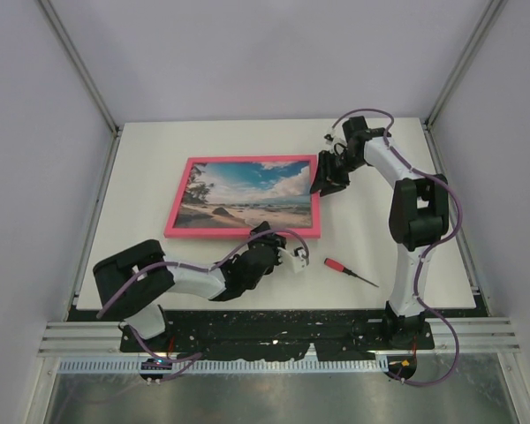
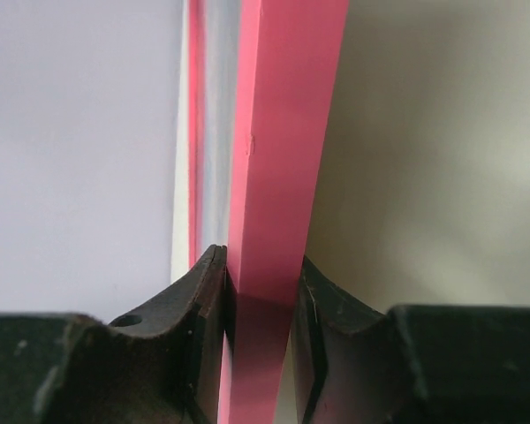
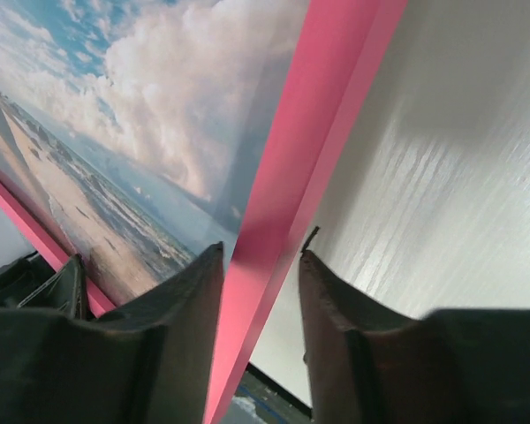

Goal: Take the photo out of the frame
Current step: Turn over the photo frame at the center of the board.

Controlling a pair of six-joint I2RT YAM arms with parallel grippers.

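The pink frame (image 1: 178, 201) is held face up above the middle of the white table, with the beach photo (image 1: 243, 194) inside it. My left gripper (image 1: 267, 235) is at the frame's near rail, towards its right end. In the left wrist view that pink frame rail (image 2: 283, 150) fills the space between both fingers, so the left gripper (image 2: 261, 283) is shut on it. My right gripper (image 1: 327, 184) straddles the right rail. In the right wrist view the pink frame (image 3: 305, 159) runs between the jaws beside the photo (image 3: 150, 115). The right gripper (image 3: 261, 261) is open, with a gap at its right finger.
A red-handled screwdriver (image 1: 346, 270) lies on the table (image 1: 406, 265) near the front right, between the frame's corner and the right arm's base. Grey walls with metal posts close in the back and sides.
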